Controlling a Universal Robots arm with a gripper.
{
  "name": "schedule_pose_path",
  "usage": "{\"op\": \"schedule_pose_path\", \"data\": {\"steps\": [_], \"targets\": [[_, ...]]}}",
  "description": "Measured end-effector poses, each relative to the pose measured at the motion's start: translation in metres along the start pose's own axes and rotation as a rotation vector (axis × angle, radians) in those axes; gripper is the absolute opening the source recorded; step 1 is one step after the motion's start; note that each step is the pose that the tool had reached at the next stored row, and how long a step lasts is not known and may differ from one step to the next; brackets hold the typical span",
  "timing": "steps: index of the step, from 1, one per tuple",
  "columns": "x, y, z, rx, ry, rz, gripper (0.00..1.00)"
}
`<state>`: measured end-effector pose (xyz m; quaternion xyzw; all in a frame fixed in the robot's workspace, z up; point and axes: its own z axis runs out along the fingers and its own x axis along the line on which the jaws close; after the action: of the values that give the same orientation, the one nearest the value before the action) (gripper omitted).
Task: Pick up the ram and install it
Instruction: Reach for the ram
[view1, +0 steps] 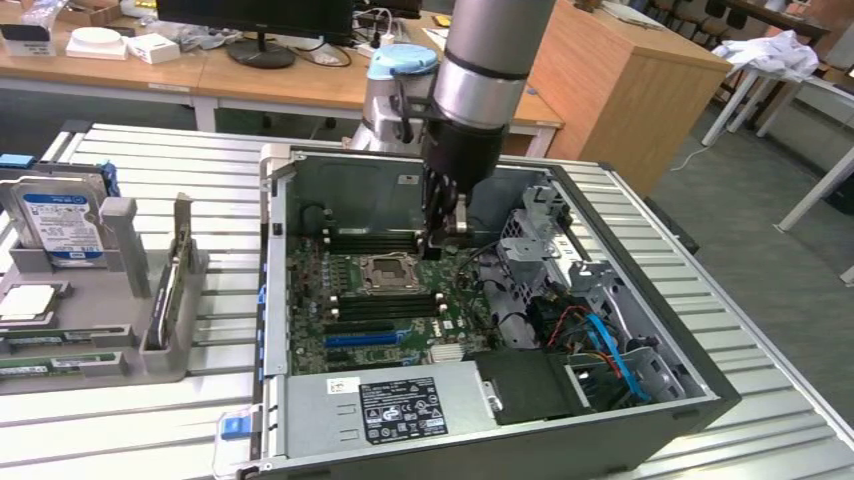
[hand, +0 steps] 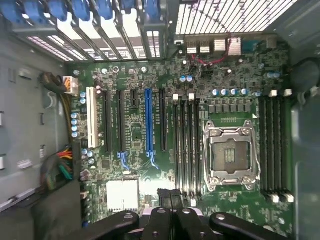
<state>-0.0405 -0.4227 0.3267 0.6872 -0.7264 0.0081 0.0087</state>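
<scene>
Four black memory slots (hand: 187, 150) run side by side next to the empty CPU socket (hand: 229, 156) on the green motherboard (hand: 130, 135), with a second bank of slots (hand: 274, 145) on the socket's other side; all of them look unfilled. The gripper (view1: 445, 240) reaches straight down into the open computer case (view1: 347, 190), hovering some way above the board near one end of the four slots. In the wrist view the gripper (hand: 169, 197) has its fingers (hand: 162, 196) drawn almost together, holding nothing between them. One long blue expansion slot (hand: 148, 120) lies among black ones further along the board. The case lies on its side on a slatted metal table (view1: 147, 420), with the power supply (view1: 387, 405) at its near end. Toward the exterior view's left a grey holder (view1: 120, 330) carries an upright hard drive (view1: 60, 225) and what look like flat green modules (view1: 54, 365).
</scene>
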Motion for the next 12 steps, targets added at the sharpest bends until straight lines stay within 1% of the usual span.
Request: {"op": "schedule_pose_path", "data": {"steps": [12], "targets": [[0.001,0.0,-0.0492,0.0002,-0.0014,0.0,0.1]]}}
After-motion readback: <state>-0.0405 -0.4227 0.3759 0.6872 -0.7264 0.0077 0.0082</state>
